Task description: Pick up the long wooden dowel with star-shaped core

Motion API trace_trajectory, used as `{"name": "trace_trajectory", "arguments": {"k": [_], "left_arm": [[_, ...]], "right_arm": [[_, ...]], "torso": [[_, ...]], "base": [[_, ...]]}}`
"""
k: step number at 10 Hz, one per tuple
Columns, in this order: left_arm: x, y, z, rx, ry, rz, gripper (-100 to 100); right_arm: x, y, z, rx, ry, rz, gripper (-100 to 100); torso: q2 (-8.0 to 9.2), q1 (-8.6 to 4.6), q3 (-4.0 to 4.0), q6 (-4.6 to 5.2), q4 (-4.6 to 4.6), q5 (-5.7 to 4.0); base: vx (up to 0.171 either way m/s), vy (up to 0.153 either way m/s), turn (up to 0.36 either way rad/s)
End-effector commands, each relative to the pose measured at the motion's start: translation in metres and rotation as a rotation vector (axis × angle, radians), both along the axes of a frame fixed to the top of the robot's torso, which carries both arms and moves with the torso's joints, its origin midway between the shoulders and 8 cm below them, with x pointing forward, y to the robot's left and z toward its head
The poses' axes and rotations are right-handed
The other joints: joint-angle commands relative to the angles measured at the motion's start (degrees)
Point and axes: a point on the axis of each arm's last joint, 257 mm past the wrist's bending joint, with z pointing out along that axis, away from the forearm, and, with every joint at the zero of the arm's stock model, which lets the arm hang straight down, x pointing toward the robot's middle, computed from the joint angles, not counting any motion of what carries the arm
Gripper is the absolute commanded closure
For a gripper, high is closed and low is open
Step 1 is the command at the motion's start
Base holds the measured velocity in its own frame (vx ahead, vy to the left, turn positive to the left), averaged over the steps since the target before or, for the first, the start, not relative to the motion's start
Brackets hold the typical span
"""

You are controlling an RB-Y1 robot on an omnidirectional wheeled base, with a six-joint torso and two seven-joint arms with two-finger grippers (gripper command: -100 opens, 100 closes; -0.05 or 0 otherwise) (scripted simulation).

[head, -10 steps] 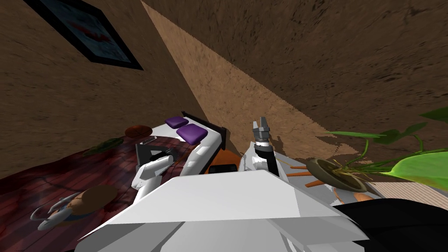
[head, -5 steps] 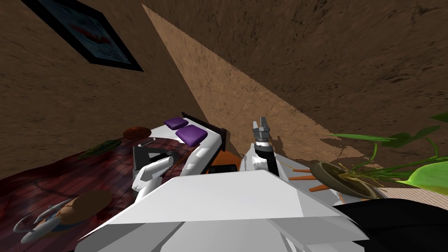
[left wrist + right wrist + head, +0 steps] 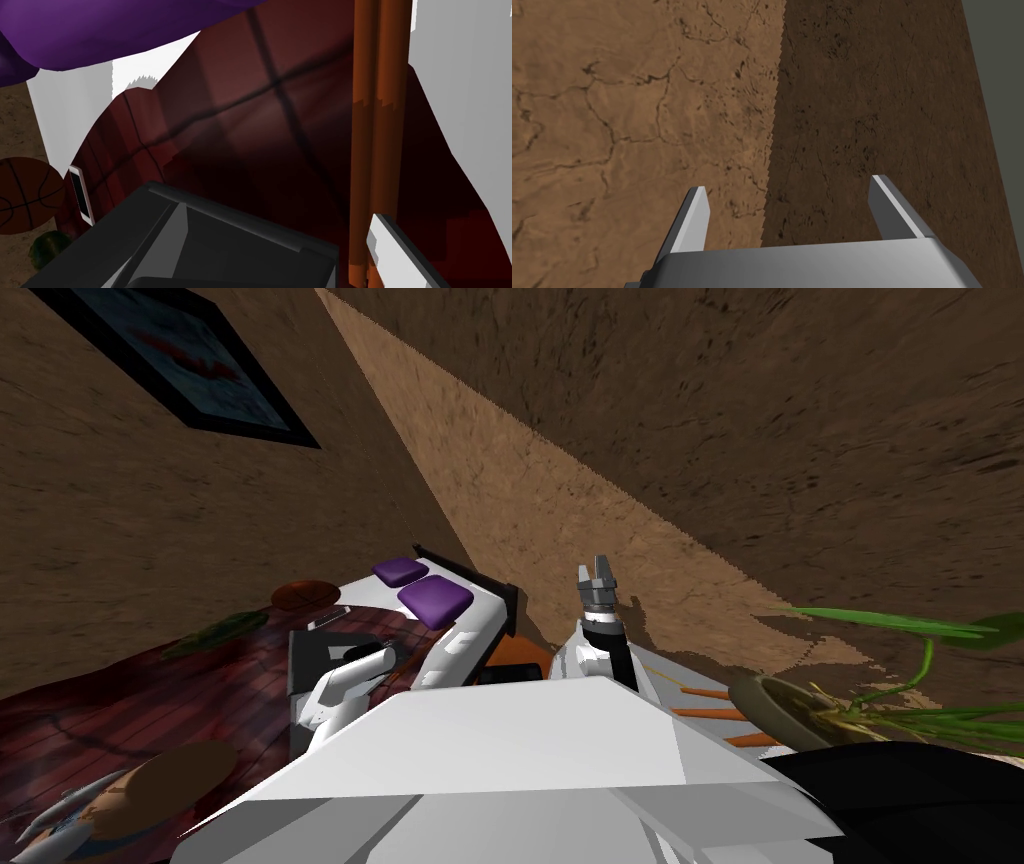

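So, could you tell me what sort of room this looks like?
Probably a bedroom. There is a white bed with purple pillows and a dark red cover, a framed picture on the wall, and a potted plant beside it.

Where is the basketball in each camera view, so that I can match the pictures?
Head view: basketball left of the purple cushions, near the white phone.
Left wrist view: basketball beside the white phone.
Right wrist view: faces a brown surface instead.
Shared landmark: the purple cushions.
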Motion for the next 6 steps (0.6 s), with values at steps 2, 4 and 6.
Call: {"name": "trace_trajectory", "arguments": {"k": [2, 4, 6], "left_arm": [[-0.021, -0.009, -0.019, -0.061, 0.057, 0.030, -100], [-0.034, -0.015, -0.030, -0.098, 0.093, 0.049, -100], [-0.047, -0.021, -0.040, -0.134, 0.126, 0.067, -100]], "right_arm": [[0.000, 0.000, 0.000, 0.000, 0.000, 0.000, 0], [0.000, 0.000, 0.000, 0.000, 0.000, 0.000, 0], [0.000, 0.000, 0.000, 0.000, 0.000, 0.000, 0]], "torso": [[-0.16, -0.02, -0.08, -0.01, -0.03, 0.00], [-0.24, -0.01, -0.14, 0.00, -0.05, 0.00], [-0.15, -0.01, -0.09, 0.00, -0.04, 0.00]], "base": [[0.128, -0.003, 0.027], [0.109, 0.000, -0.001], [0.091, 0.000, 0.006]]}}
